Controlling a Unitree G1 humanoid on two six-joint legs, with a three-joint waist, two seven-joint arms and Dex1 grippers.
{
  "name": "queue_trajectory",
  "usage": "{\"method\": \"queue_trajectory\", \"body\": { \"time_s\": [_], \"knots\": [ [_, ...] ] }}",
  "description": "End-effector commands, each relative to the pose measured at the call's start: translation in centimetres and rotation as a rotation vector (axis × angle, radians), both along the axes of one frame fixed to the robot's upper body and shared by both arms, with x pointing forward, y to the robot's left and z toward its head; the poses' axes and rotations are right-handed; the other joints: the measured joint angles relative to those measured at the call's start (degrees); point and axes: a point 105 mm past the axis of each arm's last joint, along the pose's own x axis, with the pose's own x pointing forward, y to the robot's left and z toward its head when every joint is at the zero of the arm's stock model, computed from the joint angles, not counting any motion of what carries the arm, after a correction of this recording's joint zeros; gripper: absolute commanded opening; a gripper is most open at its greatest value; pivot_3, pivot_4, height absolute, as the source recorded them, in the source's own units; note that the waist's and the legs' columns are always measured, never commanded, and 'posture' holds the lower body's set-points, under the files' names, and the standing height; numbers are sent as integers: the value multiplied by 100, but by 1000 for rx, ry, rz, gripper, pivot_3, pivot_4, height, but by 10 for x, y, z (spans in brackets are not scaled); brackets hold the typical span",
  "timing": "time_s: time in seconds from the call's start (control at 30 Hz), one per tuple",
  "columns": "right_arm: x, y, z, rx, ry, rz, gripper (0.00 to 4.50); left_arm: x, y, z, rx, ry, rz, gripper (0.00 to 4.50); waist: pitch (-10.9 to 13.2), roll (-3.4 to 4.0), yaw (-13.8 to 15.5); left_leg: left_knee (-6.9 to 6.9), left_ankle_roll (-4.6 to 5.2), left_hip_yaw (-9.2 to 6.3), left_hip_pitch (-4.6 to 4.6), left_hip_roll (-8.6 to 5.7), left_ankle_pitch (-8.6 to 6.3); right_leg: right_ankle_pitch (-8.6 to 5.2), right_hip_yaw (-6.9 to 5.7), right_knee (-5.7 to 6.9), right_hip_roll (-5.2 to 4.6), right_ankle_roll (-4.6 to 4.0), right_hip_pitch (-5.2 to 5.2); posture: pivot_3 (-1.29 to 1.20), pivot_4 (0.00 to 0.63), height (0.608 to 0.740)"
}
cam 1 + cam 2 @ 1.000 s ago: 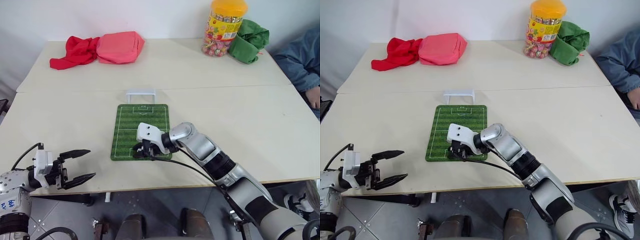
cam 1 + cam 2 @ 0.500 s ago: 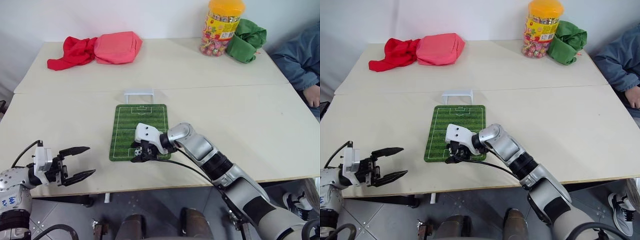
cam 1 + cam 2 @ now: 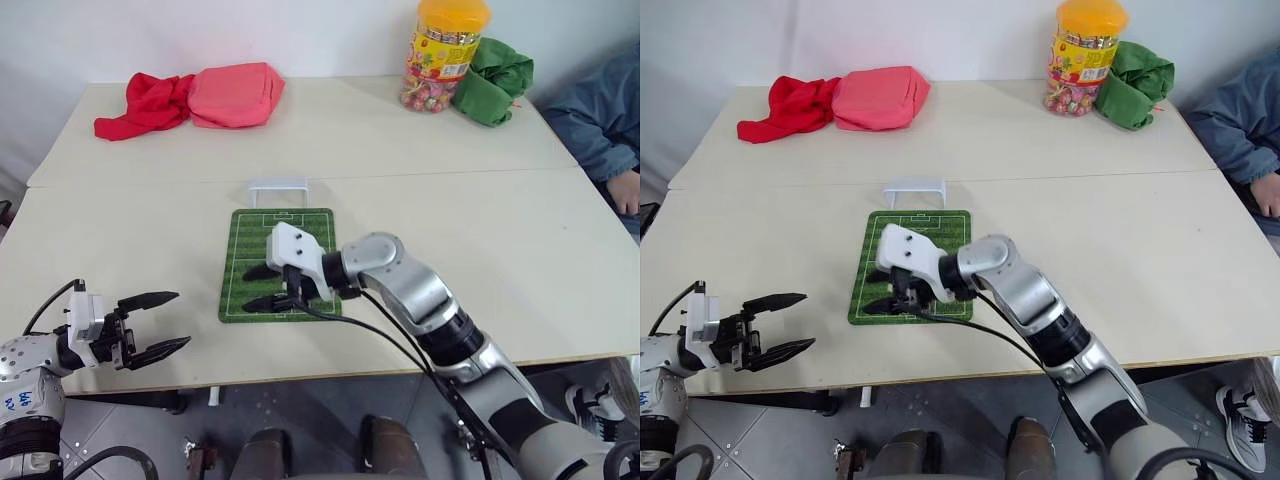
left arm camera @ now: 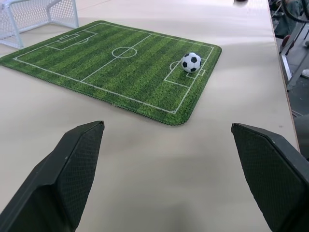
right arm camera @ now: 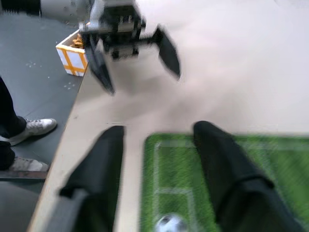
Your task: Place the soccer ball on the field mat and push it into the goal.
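At upper right of the frame a candy jar [image 3: 447, 55] stands full of sweets beside a green cloth [image 3: 493, 68]. Centre frame, the ball [image 4: 191, 62] lies on the mat [image 3: 300, 232], goal [image 3: 279, 188] at its far end. Both the right hand [image 3: 262, 287] above the mat and the left hand [image 3: 152, 324] at lower left have fingers apart. The surface [image 3: 500, 230] is pale beige

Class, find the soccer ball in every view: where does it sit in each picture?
Eye views: not made out; right gripper hangs over the field mat's near end.
Left wrist view: soccer ball on the field mat's penalty box, opposite the goal.
Right wrist view: seen between that gripper's fingers, on the mat.
Shared landmark: field mat.
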Motion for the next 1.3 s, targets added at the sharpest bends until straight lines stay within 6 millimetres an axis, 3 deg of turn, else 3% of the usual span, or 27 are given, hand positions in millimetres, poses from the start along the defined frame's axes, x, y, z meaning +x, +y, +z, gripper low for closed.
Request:
{"method": "queue_trajectory", "body": {
  "time_s": [0.03,0.17,0.37,0.53,0.63,0.83,1.03,1.3],
  "knots": [
    [-19,-10,-16,-42,-14,29,1214,-11,-5,7,-7,-9,-123,4500,-1,-2,25,0,1,-1,0,0,0,0,0,1,0,0,0,0,150,740],
    [-15,-15,-30,-69,27,-3,16,-11,-4,10,-15,-17,-122,4500,-1,-2,-5,2,1,3,1,1,-1,0,1,1,0,0,-1,0,150,740],
    [-3,-17,-45,-94,50,-32,16,-13,-5,19,-78,-45,-124,4500,-1,-3,-13,-2,0,9,7,6,-1,0,3,0,2,0,-1,0,150,740],
    [7,-12,-47,-93,52,-39,16,-33,-7,4,-49,40,-164,4500,0,-2,-51,-4,-2,11,9,9,-2,0,3,-1,4,-1,-2,0,150,740],
    [16,-10,-45,-86,36,-54,16,-30,-5,8,-68,14,-135,4500,0,-1,-16,-3,-3,11,11,13,-3,0,3,1,7,-2,-2,0,150,740],
    [54,-7,-15,-28,-35,-142,16,-13,-3,20,-89,-52,-69,4500,1,0,29,10,-2,11,5,13,-3,3,4,2,8,-9,-1,0,150,740],
    [96,-29,12,55,-86,-348,16,8,5,34,-111,-122,36,4500,1,-1,-29,0,-4,10,7,15,-4,3,-4,0,9,-9,-2,0,150,740],
    [91,-53,43,160,-120,-395,16,22,10,37,-145,-156,141,4500,1,0,-51,-6,-4,13,8,17,-4,3,-5,-3,9,-9,-4,0,150,740]
  ]
}}
